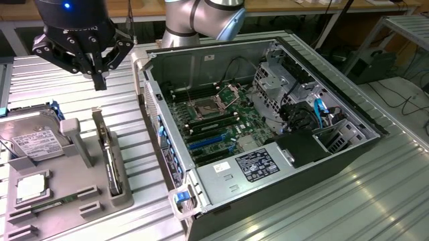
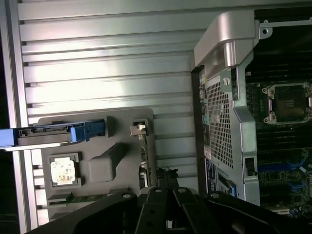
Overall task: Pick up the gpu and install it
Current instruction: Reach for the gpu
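In the exterior view, the black 2-finger gripper (image 1: 100, 83) hangs in the air over the ribbed silver metal table (image 1: 375, 201). Its fingers are pressed together into 1 dark tip that points down, and nothing is between them. The gpu (image 1: 110, 163), a thin flat black card, stands on its edge in a slot of the grey plastic holder (image 1: 74, 175), at the holder's side nearest the open black computer case (image 1: 268, 125). Its narrow silver metal bracket (image 1: 98, 120) rises at the far end of the card. The card is below the gripper and a little nearer to the camera, so the bracket end is the end closest to the fingertips. The long axis of the card runs from far to near in this view, about parallel to the near wall of the case. The gripper is apart from the card and touches nothing. On the same holder, to the exterior view's left, lies a silver hard drive with a white label (image 1: 33, 138).

In the wrist view, the gripper (image 2: 165, 178) shows its black fingers closed together. The gpu (image 2: 143, 163) is seen as a thin dark line at the edge of the grey holder (image 2: 102, 165), just beside the fingertips and between the holder and the case (image 2: 229, 112). I judge that the card is not yet picked up, as it sits in its slot.
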### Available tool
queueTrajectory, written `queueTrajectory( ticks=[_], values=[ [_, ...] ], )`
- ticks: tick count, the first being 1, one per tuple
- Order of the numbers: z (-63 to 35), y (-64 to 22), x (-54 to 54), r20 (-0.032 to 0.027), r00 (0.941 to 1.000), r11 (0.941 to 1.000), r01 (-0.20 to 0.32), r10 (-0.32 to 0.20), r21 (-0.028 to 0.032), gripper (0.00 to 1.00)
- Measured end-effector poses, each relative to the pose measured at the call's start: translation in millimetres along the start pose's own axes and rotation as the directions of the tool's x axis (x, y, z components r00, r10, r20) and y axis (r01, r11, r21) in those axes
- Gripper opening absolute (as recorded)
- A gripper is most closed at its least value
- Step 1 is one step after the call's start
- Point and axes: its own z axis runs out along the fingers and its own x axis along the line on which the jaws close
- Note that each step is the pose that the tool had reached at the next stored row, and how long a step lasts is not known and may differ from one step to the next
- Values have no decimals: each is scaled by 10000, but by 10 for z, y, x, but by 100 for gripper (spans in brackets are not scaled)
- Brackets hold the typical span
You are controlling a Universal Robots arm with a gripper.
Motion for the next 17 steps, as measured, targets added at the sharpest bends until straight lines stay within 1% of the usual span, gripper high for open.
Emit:
queueTrajectory(
  ticks=[17],
  values=[
    [-8,-21,261,-1,10000,10000,0,0,1,11]
  ],
)
